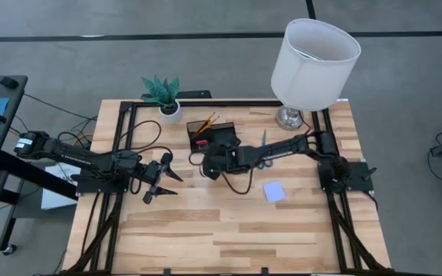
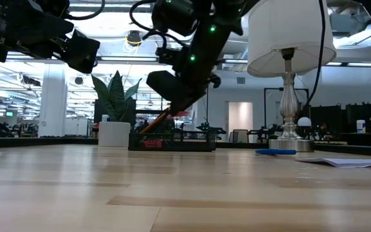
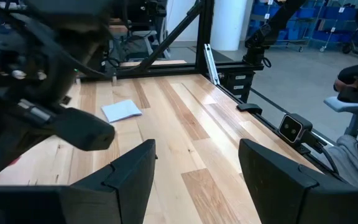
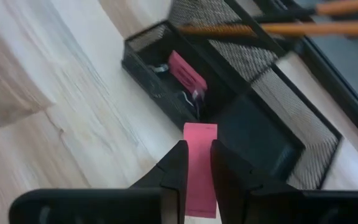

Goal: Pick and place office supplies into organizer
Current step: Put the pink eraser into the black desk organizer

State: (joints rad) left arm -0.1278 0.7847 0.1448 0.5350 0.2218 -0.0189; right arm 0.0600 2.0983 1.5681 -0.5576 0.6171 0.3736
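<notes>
Right wrist view: right pincer (image 4: 195, 163) pinching a pink eraser (image 4: 200, 167), held just above the black organizer (image 4: 241, 93), a second pink piece (image 4: 187, 71) lying in its low tray. High view: left pincer (image 1: 162, 178) spread wide, well apart over bare surface (image 1: 206, 230); blue note pad (image 1: 274, 192) flat nearby.
</notes>
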